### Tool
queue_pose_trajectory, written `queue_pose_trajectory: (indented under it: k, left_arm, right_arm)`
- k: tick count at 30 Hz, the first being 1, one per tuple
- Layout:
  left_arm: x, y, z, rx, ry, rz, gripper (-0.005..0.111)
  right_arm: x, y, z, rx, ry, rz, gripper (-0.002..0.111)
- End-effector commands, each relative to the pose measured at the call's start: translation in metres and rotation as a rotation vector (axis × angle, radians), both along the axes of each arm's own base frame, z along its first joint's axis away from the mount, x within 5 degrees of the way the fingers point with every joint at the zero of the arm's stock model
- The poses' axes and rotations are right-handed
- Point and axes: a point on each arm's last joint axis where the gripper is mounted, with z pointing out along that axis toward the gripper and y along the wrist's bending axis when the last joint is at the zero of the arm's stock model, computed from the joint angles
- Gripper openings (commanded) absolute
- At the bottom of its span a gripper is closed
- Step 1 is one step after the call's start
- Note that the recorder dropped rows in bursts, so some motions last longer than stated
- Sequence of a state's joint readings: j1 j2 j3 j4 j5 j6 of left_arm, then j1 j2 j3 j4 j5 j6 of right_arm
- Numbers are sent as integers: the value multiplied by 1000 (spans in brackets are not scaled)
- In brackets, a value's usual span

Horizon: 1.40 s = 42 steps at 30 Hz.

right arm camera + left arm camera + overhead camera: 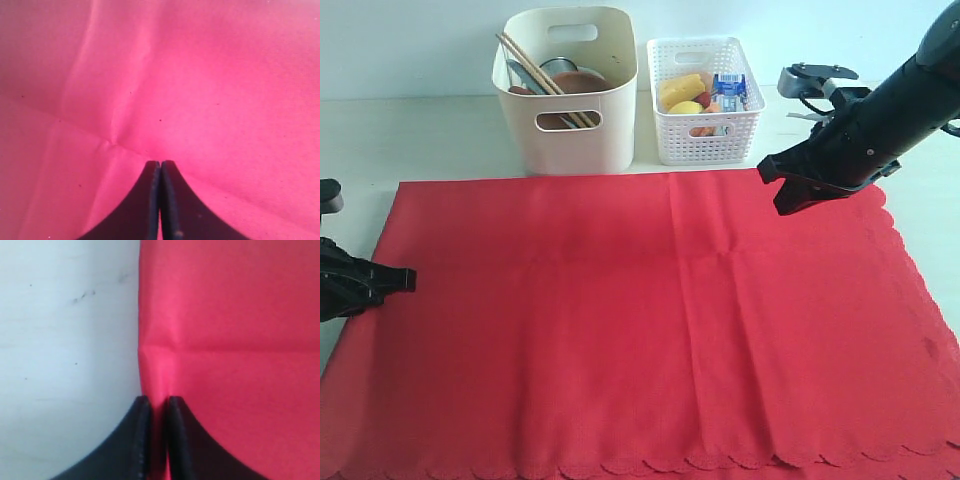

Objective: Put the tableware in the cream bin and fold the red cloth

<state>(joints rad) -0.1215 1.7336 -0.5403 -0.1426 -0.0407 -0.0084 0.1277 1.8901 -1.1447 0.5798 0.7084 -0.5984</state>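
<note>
White tabletop [430,135] carries the red cloth [650,330]; left end effector [159,401] pinches its edge, right end effector [160,164] pressed together.

Looks like a lab bench (bare white table [430,140], blank wall [410,45]).

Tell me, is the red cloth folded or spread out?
Partly folded. The red cloth lies flat with only faint creases; it is doubled over once.

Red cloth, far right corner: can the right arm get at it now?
Probably yes: the right gripper is over the red cloth near that corner, nothing between, but its shut jaws must open first.
</note>
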Motion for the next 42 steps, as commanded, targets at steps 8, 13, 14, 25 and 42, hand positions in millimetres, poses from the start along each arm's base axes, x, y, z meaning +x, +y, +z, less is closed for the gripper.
queue_pose_trajectory:
  k: [8, 13, 14, 25, 42]
  left_arm:
    - [-1, 10, -4, 31, 51, -25, 0]
    - [-1, 35, -5, 33, 63, 61, 0]
    - [-2, 41, -5, 39, 65, 70, 0]
    - [7, 78, 11, 112, 90, 15, 0]
    - [6, 70, 57, 55, 20, 48, 0]
  right_arm:
    - [-1, 0, 0, 1, 0, 9, 0]
    - [-4, 2, 0, 16, 21, 47, 0]
    - [-4, 4, 1, 32, 21, 56, 0]
    - [-21, 44, -10, 189, 76, 237, 0]
    - [-40, 83, -77, 62, 201, 396, 0]
